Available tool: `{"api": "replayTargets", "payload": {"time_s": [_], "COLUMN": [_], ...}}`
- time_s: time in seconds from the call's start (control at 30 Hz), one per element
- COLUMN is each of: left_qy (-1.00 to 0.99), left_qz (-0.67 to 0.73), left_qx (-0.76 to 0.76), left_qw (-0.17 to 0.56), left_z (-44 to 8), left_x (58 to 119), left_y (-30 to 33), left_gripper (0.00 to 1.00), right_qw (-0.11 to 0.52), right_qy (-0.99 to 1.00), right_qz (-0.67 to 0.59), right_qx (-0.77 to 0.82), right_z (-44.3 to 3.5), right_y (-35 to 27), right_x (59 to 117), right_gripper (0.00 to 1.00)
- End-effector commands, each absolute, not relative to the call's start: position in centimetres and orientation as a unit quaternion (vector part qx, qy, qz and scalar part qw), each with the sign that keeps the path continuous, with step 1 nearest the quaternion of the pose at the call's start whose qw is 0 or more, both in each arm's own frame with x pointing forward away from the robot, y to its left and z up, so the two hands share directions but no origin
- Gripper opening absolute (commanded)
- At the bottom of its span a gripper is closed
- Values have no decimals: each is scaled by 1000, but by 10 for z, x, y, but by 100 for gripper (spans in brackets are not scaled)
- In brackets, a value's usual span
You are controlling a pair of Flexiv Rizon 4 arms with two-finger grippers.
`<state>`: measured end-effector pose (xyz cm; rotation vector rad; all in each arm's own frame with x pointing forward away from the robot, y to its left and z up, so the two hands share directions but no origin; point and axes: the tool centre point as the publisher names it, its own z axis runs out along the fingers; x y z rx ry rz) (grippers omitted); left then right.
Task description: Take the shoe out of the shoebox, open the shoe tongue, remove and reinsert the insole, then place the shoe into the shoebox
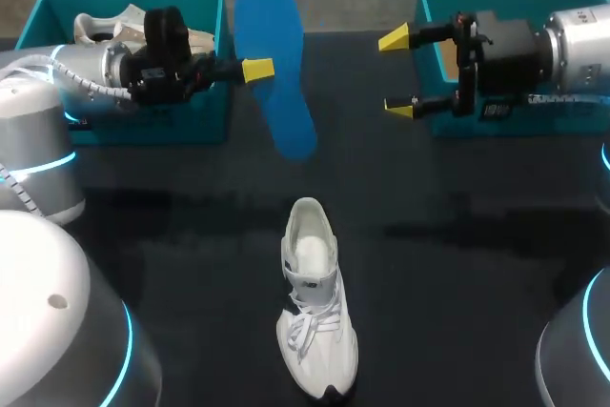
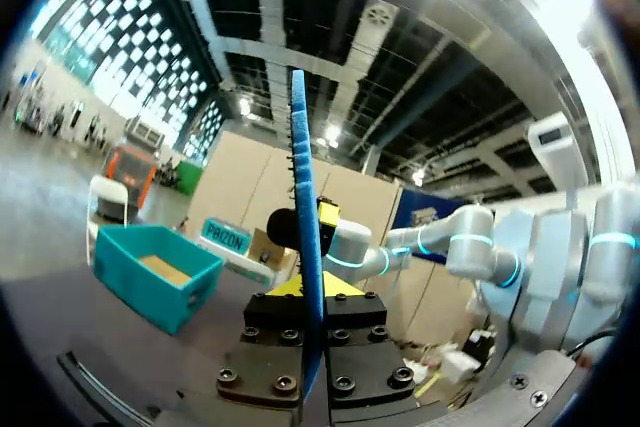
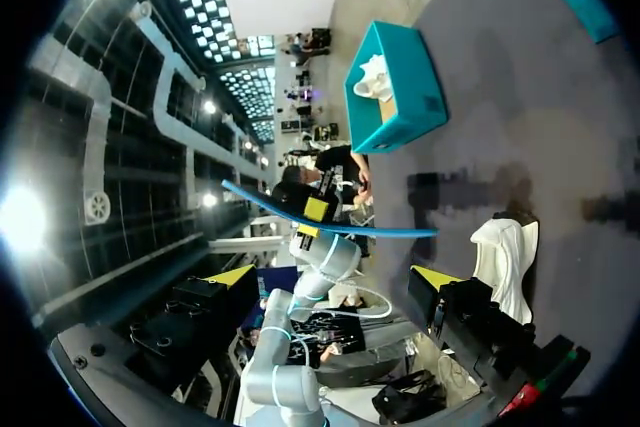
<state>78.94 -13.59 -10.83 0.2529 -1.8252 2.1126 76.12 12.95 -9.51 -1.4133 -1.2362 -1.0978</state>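
Left pincer [image 1: 257, 71] first, from the head view: it is clamped on the blue insole [image 1: 276, 16], held in the air toward 12 o'clock of the table [image 1: 457, 264]. Its arm comes in over the left shoebox [image 1: 143, 126] at 10 o'clock, where a second shoe [image 1: 100, 28] lies inside. My right pincer [image 1: 396, 74] hangs at 1 o'clock, fingers wide apart and gripping nothing, in front of the right shoebox [image 1: 572, 116]. The white shoe [image 1: 315, 316] stands on the table at 6 o'clock, toe toward 6, mouth toward 12.

Left wrist view now: the insole [image 2: 303, 177] runs edge-on between the fingers of the left pincer [image 2: 308, 292], pinched from both sides. Ahead, beyond the insole, sits the right shoebox [image 2: 150, 282], and the right pincer [image 2: 322, 217] faces me.

Right wrist view: right pincer [image 3: 335, 277] spread open. Ahead of it, the insole [image 3: 390, 233] shows as a thin blue curve in the left pincer [image 3: 316, 209]. The shoe [image 3: 508, 252] lies beside one finger, the left shoebox [image 3: 400, 122] well beyond.
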Motion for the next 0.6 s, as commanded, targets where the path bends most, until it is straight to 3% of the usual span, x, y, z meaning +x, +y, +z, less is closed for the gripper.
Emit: {"api": "replayTargets", "payload": {"time_s": [0.03, 0.2, 0.6], "left_qy": [-649, -649, -652], "left_qz": [759, 759, 643], "left_qx": [-52, -52, -329], "left_qw": [-4, -4, -228], "left_z": [-109, -109, -103], "left_x": [789, 789, 760], "left_y": [-136, -136, -147], "left_gripper": [0, 0, 0], "right_qw": [464, 464, 464], "right_qy": [-504, -504, -504], "right_qz": [-446, -446, -446], "right_qx": [-576, -576, -576], "right_z": [-95, -95, -95], "right_y": [131, 131, 131], "right_x": [762, 762, 762], "right_gripper": [100, 100, 100]}}
